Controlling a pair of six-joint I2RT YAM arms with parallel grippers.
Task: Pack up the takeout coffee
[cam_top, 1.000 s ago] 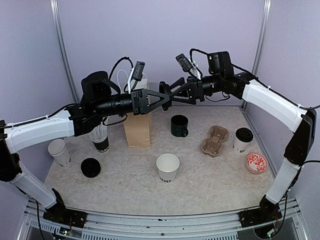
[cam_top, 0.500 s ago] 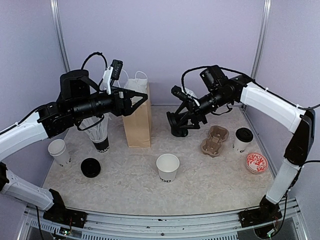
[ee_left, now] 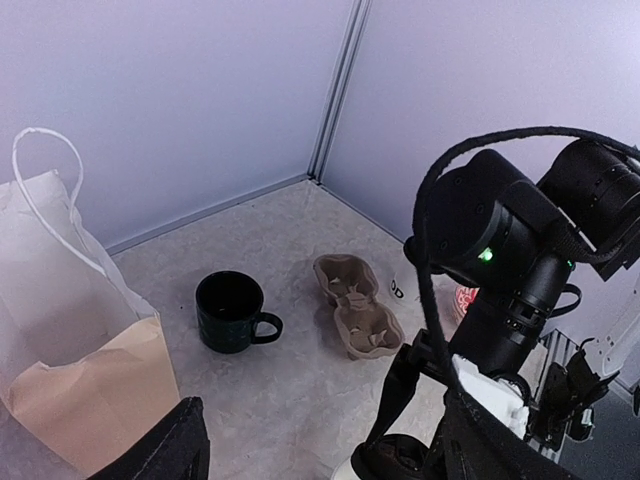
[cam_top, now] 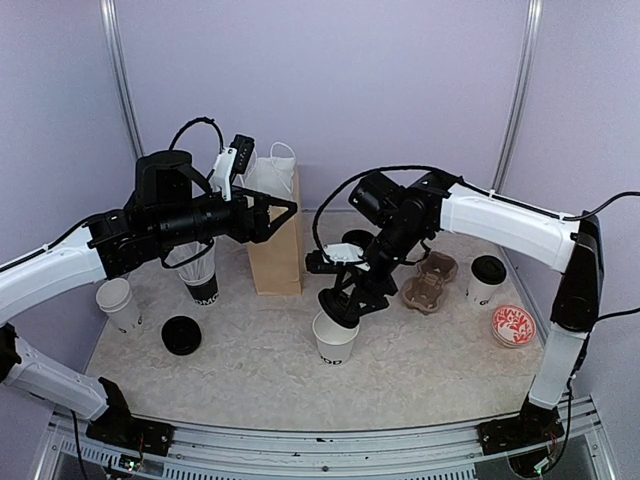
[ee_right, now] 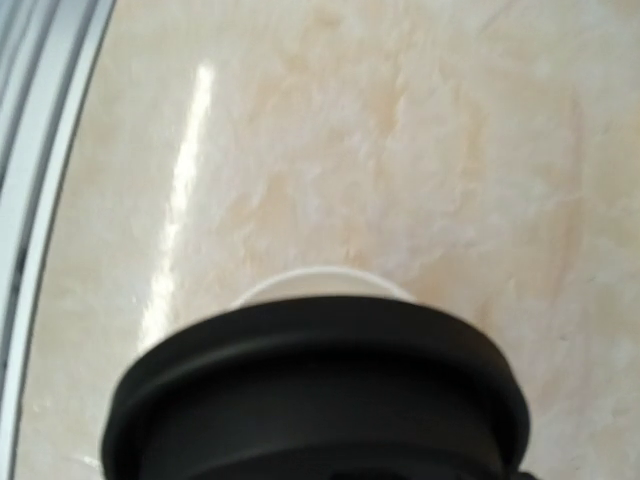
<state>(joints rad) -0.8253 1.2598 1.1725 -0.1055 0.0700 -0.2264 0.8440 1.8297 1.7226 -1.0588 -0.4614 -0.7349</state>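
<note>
An open white paper cup (cam_top: 335, 340) with black lettering stands at the table's middle front. My right gripper (cam_top: 343, 300) is shut on a round black lid (cam_top: 337, 306) and holds it tilted just above that cup's rim. In the right wrist view the lid (ee_right: 320, 390) fills the lower frame, with the white cup rim (ee_right: 322, 281) behind it. A second white cup with a black lid (cam_top: 487, 279) stands at the right. My left gripper (cam_top: 280, 215) is open and empty in the air beside the brown paper bag (cam_top: 275, 262); its fingers (ee_left: 165, 450) frame the left wrist view.
A cardboard cup carrier (cam_top: 428, 283) (ee_left: 355, 318) lies right of centre, with a dark green mug (ee_left: 230, 312) behind the right arm. At the left are a white cup (cam_top: 118, 303) with a white lid, a loose black lid (cam_top: 181, 335) and a black cup of straws (cam_top: 203, 282). A red patterned disc (cam_top: 513, 325) lies at the right.
My right gripper has come down from higher up to the open cup in front. My left gripper has drawn back left to the bag.
</note>
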